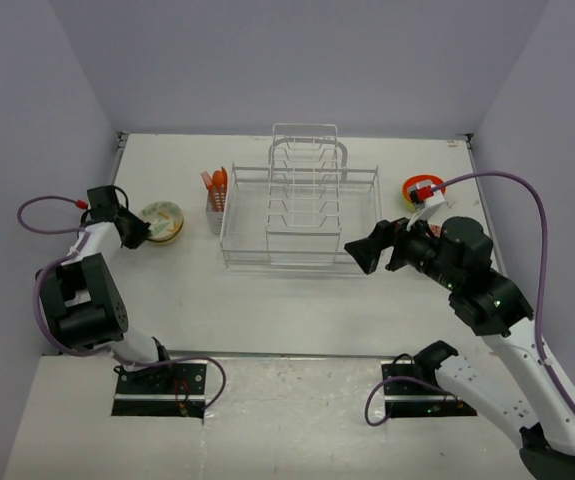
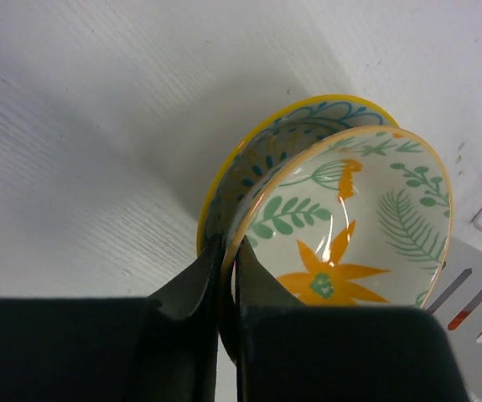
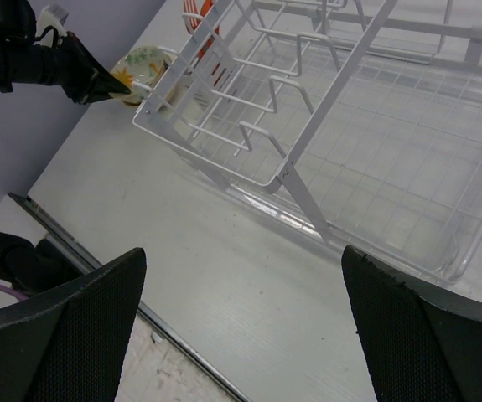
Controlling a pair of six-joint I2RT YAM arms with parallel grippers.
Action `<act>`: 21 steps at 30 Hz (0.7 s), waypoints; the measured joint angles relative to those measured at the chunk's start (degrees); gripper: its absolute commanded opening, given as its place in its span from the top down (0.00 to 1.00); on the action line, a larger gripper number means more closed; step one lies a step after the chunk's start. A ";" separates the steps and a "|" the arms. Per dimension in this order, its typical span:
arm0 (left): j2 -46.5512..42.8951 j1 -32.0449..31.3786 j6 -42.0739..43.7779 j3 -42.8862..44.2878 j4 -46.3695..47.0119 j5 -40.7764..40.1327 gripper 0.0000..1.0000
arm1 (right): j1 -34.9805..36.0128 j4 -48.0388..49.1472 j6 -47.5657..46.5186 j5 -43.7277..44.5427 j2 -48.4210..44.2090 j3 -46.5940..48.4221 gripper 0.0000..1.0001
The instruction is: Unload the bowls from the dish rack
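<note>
Three bowls are showing: a flowered bowl point(image 2: 349, 226) held tilted over a yellow-rimmed bowl point(image 2: 257, 155), and one orange bowl point(image 1: 412, 187) lying apart. One wire rack point(image 1: 287, 265) is standing there, holding orange utensils point(image 1: 218, 181) too bunched to count.

flower bowl point(image 2: 366, 218): glossy glaze | dish rack point(image 1: 299, 205): white wire | table point(image 1: 267, 300): matt

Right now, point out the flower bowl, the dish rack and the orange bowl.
flower bowl point(image 2: 349, 226), left wrist view, painted inside.
dish rack point(image 1: 302, 215), top view, central slots.
orange bowl point(image 1: 410, 190), top view, left rim.
</note>
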 measured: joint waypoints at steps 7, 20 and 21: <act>0.46 -0.37 0.02 0.50 0.11 -0.02 0.65 | 0.00 0.37 -0.13 -0.04 -0.39 -0.17 0.01; -5.68 -0.85 0.15 1.31 -2.19 -0.22 0.01 | 0.00 0.74 -0.20 -0.09 -0.44 -0.50 0.01; -6.54 -0.85 0.33 1.51 -2.78 -0.35 0.00 | 0.00 0.72 -0.20 -0.09 -0.44 -0.50 0.01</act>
